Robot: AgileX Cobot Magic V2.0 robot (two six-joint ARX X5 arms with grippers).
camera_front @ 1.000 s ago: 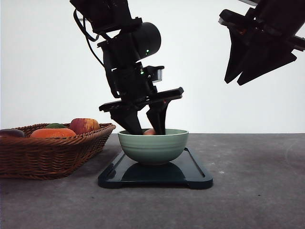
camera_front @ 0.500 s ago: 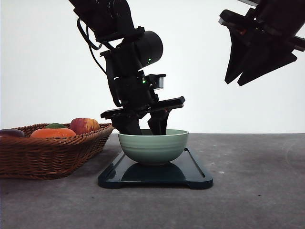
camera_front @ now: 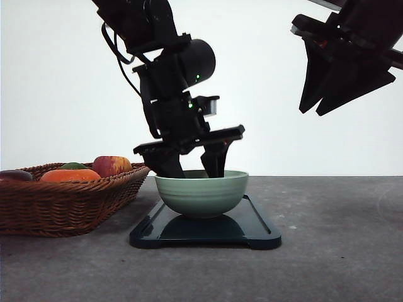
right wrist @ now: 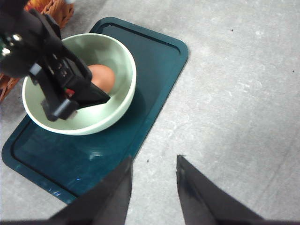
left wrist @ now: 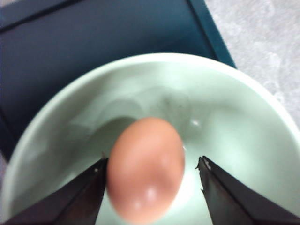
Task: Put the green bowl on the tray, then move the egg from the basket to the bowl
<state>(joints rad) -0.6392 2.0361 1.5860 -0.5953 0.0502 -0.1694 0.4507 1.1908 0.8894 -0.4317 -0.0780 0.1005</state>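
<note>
One egg (left wrist: pixel 146 168) lies inside the green bowl (camera_front: pixel 201 193), which sits on the tray (camera_front: pixel 258 228) near the desk's middle. Spread wide around it, the left end effector (left wrist: pixel 151 185) grips nothing; lifting straight up should avoid nudging the rim. Raised well clear, the right end effector (right wrist: pixel 152 185) is parted and empty.

Bright, even light throughout; in the front view the white backdrop is washed out and the left claw (camera_front: pixel 195 165) stands as a dark silhouette against it; the tray (camera_front: pixel 258 229) is glossy, mirroring the bowl (camera_front: pixel 201 192) under that claw; in the left wrist view the egg (left wrist: pixel 145 168) between the fingers is blurred, with small glints; the right wrist view is fairly sharp, the grey surface (right wrist: pixel 243 93) evenly lit.
</note>
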